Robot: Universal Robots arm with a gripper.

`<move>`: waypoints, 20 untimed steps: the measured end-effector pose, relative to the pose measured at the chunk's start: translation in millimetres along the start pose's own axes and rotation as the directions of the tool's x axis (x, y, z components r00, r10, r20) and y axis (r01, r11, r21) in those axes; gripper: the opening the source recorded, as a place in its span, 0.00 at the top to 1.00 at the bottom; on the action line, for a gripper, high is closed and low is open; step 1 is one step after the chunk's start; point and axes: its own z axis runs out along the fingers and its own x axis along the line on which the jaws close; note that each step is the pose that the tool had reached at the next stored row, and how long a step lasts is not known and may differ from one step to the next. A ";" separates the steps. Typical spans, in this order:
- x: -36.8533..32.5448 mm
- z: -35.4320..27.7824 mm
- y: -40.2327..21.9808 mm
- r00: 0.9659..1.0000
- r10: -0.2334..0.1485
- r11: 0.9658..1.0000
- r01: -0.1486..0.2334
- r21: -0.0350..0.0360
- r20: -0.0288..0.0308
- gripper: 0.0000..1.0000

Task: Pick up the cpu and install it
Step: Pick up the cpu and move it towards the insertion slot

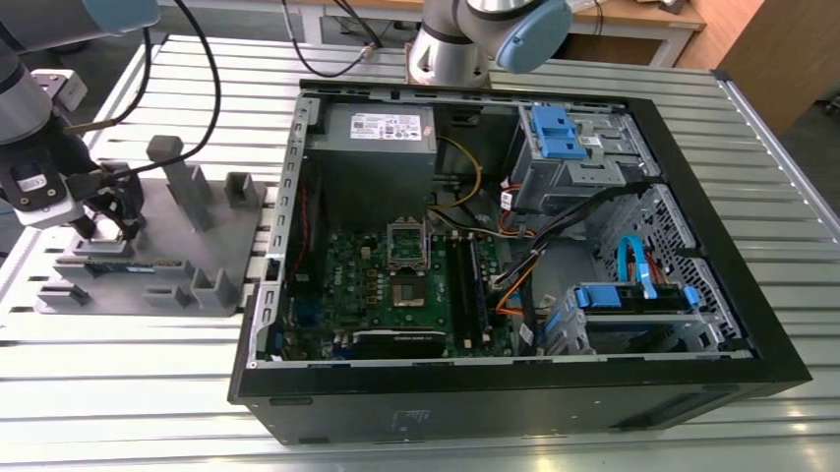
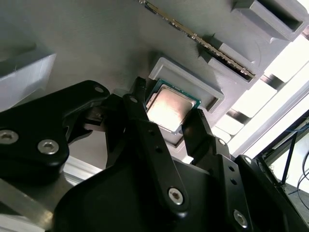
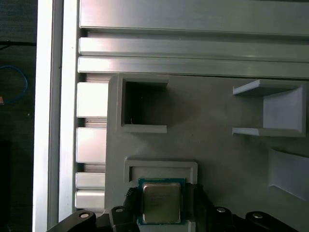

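Small square cpu, shiny silver-grey lid: seated in a grey plastic fixture pocket, black tool around it; grip I cannot tell. Exterior view adds a black computer case at its right, on the ribbed aluminium desk.

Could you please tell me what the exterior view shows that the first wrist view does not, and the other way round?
The exterior view gives the open computer case with its motherboard and blue drive brackets. The first wrist view gives the cpu, lying in a recess of the grey holder, near an empty square pocket. Both show the grey holder, the slatted metal table and the gripper at that holder.
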 end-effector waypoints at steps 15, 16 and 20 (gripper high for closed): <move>-2.6 0.4 0.0 1.000 0.000 1.000 0.000 0.001 0.000 0.44; -2.6 0.4 0.0 1.000 0.000 1.000 0.000 0.001 0.000 0.51; -2.6 0.5 0.0 1.000 0.000 1.000 0.000 0.001 0.000 0.53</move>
